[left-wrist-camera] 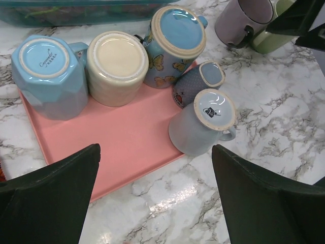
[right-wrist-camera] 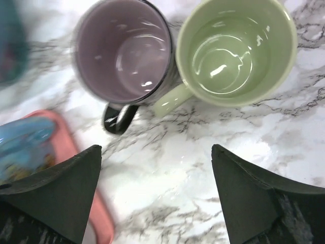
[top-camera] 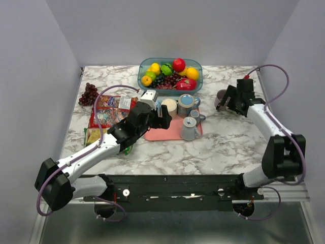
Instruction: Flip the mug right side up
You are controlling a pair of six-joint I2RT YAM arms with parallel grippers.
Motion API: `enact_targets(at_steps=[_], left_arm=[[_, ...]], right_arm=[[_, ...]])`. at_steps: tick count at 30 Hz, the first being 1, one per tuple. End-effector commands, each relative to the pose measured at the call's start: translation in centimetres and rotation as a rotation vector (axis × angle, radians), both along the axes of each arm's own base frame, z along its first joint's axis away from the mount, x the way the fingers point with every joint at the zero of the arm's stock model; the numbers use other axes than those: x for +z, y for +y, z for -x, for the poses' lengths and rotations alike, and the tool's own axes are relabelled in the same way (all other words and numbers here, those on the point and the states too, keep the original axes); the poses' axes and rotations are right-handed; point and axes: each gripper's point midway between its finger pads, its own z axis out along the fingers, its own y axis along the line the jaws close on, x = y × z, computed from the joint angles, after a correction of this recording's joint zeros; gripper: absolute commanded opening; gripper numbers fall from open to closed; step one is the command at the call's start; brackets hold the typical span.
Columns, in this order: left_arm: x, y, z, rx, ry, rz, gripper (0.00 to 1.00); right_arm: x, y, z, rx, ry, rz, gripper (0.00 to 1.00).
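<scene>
From above, a pink tray (top-camera: pixel 162 135) lies in the middle of the marble table (top-camera: pixel 228 147). On it stand a cream mug (top-camera: pixel 169 107), a butterfly mug (top-camera: pixel 187 104), a small dotted mug (top-camera: pixel 195 116) and a pale grey mug (top-camera: pixel 189 128), all bottom up with their long axes vertical. The left gripper (top-camera: pixel 165 118) hangs over the tray's left part. The right gripper (top-camera: pixel 228 101) sits at the right of the frame, over a purple mug (top-camera: pixel 221 97). A fruit bowl (top-camera: pixel 142 76) is at top centre, with grapes (top-camera: pixel 89 94) and snack packets (top-camera: pixel 109 109) to the left.

The left wrist view shows the left gripper (left-wrist-camera: pixel 155 203) spread wide with nothing between its fingers (left-wrist-camera: pixel 56 203), above the tray's (left-wrist-camera: pixel 127 147) near edge. A light blue mug (left-wrist-camera: pixel 48 73) at upper left, then the cream mug (left-wrist-camera: pixel 117 66) and the butterfly mug (left-wrist-camera: pixel 175 43), stand in a touching row with their bases up. The dotted mug (left-wrist-camera: pixel 200 81) and the grey mug (left-wrist-camera: pixel 203 119) are inverted at the tray's right edge, and the grey one's handle points right. At upper right, off the tray, the purple mug (left-wrist-camera: pixel 241 20) and a green mug (left-wrist-camera: pixel 269 35) stand side by side.

In the right wrist view the right gripper (right-wrist-camera: pixel 155 203) is also spread wide and holds nothing. Above it in the frame, the purple mug (right-wrist-camera: pixel 124 51) and the green mug (right-wrist-camera: pixel 236 48) stand upright on the marble, mouths up. The purple handle points toward the bottom of the frame, and the green handle points lower left, against the purple mug. The tray's (right-wrist-camera: pixel 99 213) corner shows at lower left.
</scene>
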Motion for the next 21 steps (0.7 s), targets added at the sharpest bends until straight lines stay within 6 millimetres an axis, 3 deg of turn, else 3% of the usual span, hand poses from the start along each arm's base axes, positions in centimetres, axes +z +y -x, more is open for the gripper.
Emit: enact_targets(at_steps=[1,5,7,8,11,15,21], left_arm=[[0.2,-0.6,-0.1,-0.015,0.015,0.022,0.99],[0.4,-0.2,-0.2,0.006,0.014,0.018,0.99],[0.6,0.1,-0.2,0.015,0.006,0.010,0.99],[0.9,0.2,-0.2,0.016,-0.001,0.011,0.99],[1.2,0.5,-0.4,0.025,-0.015,-0.003,0.99],[1.6,1.3,-0.7,0.052,-0.028,-0.031,0.99],[2.5,2.2,-0.7,0.074,-0.057,-0.022,0.99]], right_arm=[[4.1,2.7,2.2,0.129,-0.093,-0.102,0.96],[6.0,8.4,4.6,0.438,-0.140,-0.172,0.96],[5.8,11.1,6.3,0.606,-0.132,-0.178,0.96],[5.7,13.6,7.6,0.709,-0.119,-0.169,0.96],[3.9,16.4,9.5,0.825,-0.054,-0.094,0.95],[0.5,17.1,10.5,0.889,0.043,-0.080,0.89],[-2.4,18.2,11.7,0.993,0.164,-0.037,0.79]])
